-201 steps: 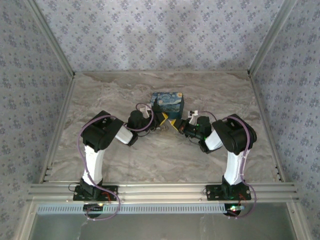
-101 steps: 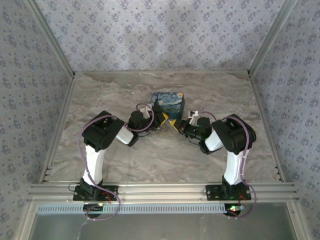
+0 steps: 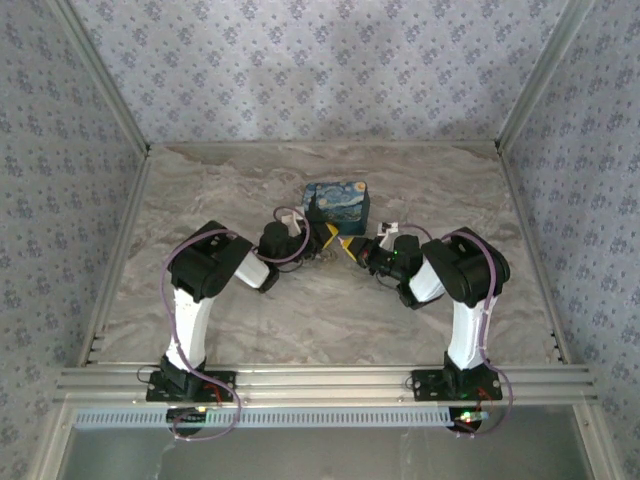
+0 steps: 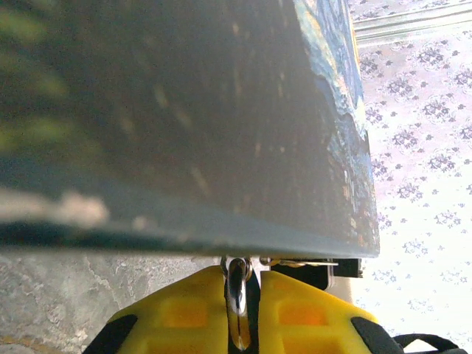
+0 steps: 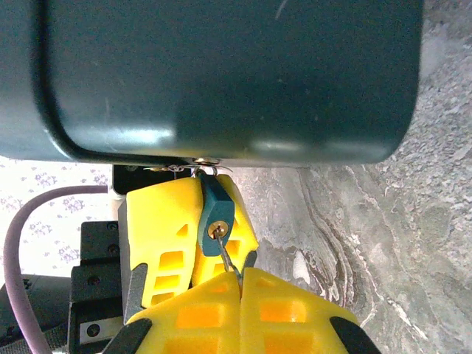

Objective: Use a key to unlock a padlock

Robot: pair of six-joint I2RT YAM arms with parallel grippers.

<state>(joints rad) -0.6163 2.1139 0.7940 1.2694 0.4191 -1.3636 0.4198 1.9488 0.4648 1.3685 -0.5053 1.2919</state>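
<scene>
The padlock [image 5: 215,214] is a small dark teal block with a brass keyhole. It hangs by its silver shackle [image 4: 237,291] from the front of the blue starry-print box [image 3: 337,198]. My left gripper [image 3: 325,238] is shut on the padlock, one yellow finger [image 5: 158,228] on each side of it. A thin metal key [image 5: 227,254] sits with its tip in the keyhole. My right gripper [image 5: 240,274] is shut on the key's near end, just below the padlock. In the top view, my right gripper [image 3: 352,247] meets the left one in front of the box.
The box [image 5: 221,74] stands directly behind both grippers on the marble-patterned table [image 3: 330,320]. Patterned walls and metal rails [image 3: 320,380] close in the work area. Purple cables loop beside each arm.
The right arm has stayed still. The left arm and the box have shifted slightly right.
</scene>
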